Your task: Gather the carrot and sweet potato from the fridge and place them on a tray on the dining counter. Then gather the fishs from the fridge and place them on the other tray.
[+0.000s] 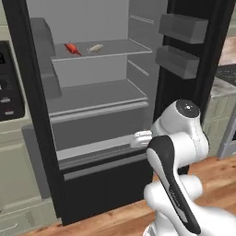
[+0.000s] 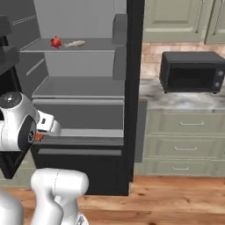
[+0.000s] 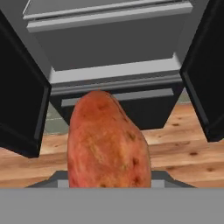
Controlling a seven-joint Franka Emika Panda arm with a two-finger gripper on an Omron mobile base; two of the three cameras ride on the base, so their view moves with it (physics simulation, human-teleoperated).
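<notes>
- Two fish on the upper shelf (image 1: 115,50) of the open fridge (image 1: 32,115): a red fish (image 1: 71,48) to the left, a pale silvery fish (image 1: 95,47) just right of it, near each other but apart.
- Seen again from the right base view: red fish (image 2: 56,41) and pale silvery fish (image 2: 74,43) side by side on the same shelf, far back in the light-grey interior.
- Sweet potato (image 3: 108,142) clamped in the gripper (image 3: 109,183), standing upright along the hand's line of sight; fingertips hidden behind the reddish-brown lump, so contact points cannot be made out.
- Small orange-red patch of the sweet potato (image 2: 38,137) showing just below the white hand in the right base view, in front of the lower part of the fridge.
- Held low, near the fridge's lower shelf (image 1: 97,147) and above the bottom drawer (image 1: 106,184), over wooden floor (image 1: 216,179).
- Both black fridge doors swung wide, door bins (image 1: 179,46) visible on the right-hand door.
- Black microwave (image 2: 192,71) on the marble counter (image 2: 184,101) to the right of the fridge, above pale green drawers (image 2: 186,140).
- Black wall oven panel (image 1: 10,83) in a beige cabinet left of the fridge.
</notes>
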